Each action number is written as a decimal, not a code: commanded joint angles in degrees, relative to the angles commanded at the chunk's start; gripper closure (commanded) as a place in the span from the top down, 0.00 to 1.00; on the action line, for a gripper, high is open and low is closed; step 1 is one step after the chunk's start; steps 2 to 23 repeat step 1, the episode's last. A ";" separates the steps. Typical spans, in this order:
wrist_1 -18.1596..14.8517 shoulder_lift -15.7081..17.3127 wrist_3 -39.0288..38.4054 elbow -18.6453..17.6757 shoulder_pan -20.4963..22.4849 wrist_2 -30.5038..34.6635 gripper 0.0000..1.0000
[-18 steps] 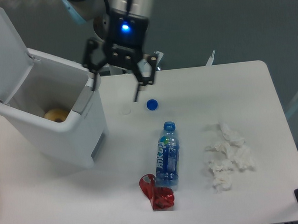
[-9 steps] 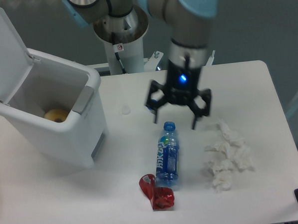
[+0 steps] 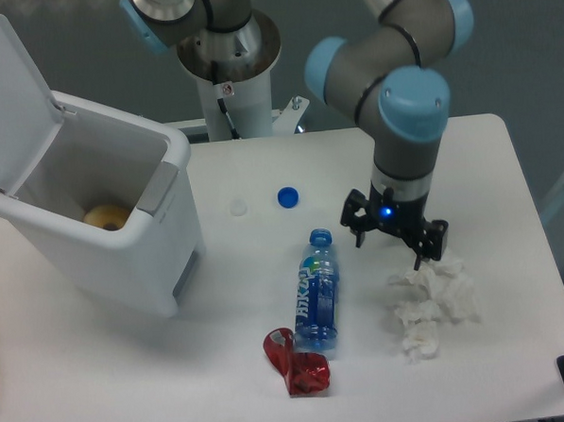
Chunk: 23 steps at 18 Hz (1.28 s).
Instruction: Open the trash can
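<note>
The trash can (image 3: pixel 93 211) stands well to the left of the gripper (image 3: pixel 394 235), at the far left side of the counter (image 3: pixel 488 162), its lid (image 3: pixel 11 93) swung up and open and a round yellowish thing (image 3: pixel 106 216) lying inside. The gripper hangs low over the counter with its fingers spread and nothing between them, just above and left of a heap of crumpled white tissue (image 3: pixel 431 302). A plastic bottle (image 3: pixel 316 291) lies to its left, a blue cap (image 3: pixel 287 197) farther up-left, a red wrapper (image 3: pixel 298 363) below the bottle. Half a second ago the gripper hovered nearer the bottle's cap end; it has shifted right toward the tissue, farther from the can.
</note>
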 joint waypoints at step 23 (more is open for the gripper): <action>0.00 0.00 0.00 0.35 0.26 0.09 1.00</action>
